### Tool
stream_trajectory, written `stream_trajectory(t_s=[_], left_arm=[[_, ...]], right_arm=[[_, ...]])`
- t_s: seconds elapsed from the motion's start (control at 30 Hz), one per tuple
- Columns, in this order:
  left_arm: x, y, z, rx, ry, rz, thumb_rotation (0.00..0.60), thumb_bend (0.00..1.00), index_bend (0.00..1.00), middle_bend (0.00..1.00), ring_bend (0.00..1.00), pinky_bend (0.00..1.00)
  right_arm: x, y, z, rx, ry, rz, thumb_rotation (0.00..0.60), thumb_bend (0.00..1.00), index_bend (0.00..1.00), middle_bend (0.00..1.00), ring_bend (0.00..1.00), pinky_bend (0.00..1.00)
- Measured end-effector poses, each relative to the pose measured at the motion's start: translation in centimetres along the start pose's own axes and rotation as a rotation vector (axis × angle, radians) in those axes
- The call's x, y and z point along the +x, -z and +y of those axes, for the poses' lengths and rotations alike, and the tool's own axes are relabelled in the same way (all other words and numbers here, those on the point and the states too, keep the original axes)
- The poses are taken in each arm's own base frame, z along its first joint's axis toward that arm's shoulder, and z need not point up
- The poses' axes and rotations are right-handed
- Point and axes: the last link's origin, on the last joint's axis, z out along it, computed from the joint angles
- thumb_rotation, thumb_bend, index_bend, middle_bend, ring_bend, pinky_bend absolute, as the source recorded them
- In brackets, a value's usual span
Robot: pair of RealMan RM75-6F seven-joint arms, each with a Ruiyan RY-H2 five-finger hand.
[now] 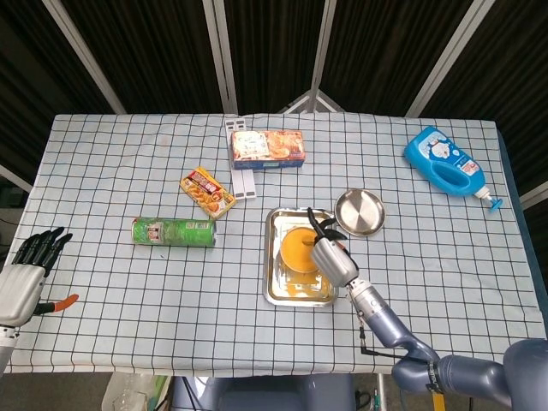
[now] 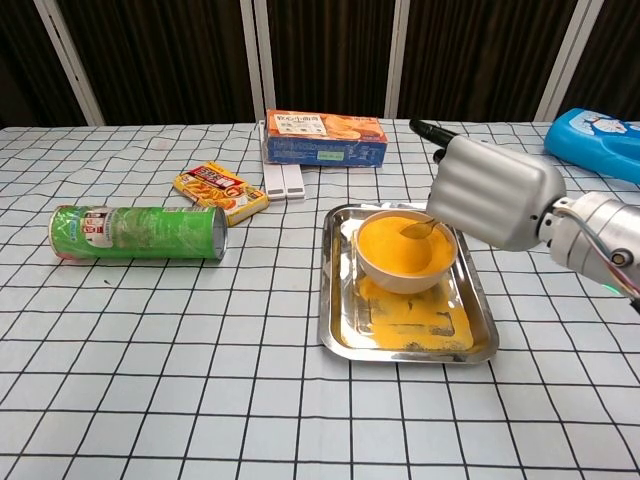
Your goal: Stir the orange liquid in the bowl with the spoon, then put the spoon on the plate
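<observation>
Spoon [image 2: 417, 228]: I hold it in my right hand [image 2: 490, 192], fingers closed on the handle, its tip dipping into the bowl [image 2: 404, 252] at frame centre. Left hand [image 1: 26, 270]: empty, fingers apart.

robot hand [image 2: 490, 190], spoon [image 2: 416, 229] in bowl [image 2: 405, 252]

From the head we are looking steeply down over the whole counter [image 1: 103, 171]. From the chest we are viewing low, forward and nearer. Both views are sharing the tray [image 1: 274, 257] [image 2: 335, 330] and snack packs.
</observation>
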Motion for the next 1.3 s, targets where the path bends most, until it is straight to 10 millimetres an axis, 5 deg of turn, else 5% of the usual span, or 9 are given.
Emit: stream_trajectory(t_s=[0.47, 0.8, 1.3], left_arm=[[0.1, 0.1, 0.1, -0.003, -0.005, 0.009, 0.600, 0.00, 0.00, 0.00, 0.00, 0.00], [0.0, 0.0, 0.0, 0.001, -0.004, 0.009, 0.600, 0.00, 0.00, 0.00, 0.00, 0.00], [0.1, 0.0, 0.1, -0.001, -0.002, 0.012, 0.600, 0.00, 0.00, 0.00, 0.00, 0.00]], right_arm=[[1.5, 1.1, 0.2, 0.018, -0.020, 0.044, 0.600, 0.71, 0.83, 0.71, 0.39, 0.00], [0.9, 0.3, 1.7, -0.025, -0.004, 0.029, 0.600, 0.71, 0.83, 0.71, 0.39, 0.00], [-1.5, -0.3, 0.6, -0.021, 0.023, -0.038, 0.600, 0.71, 0.83, 0.71, 0.39, 0.00]])
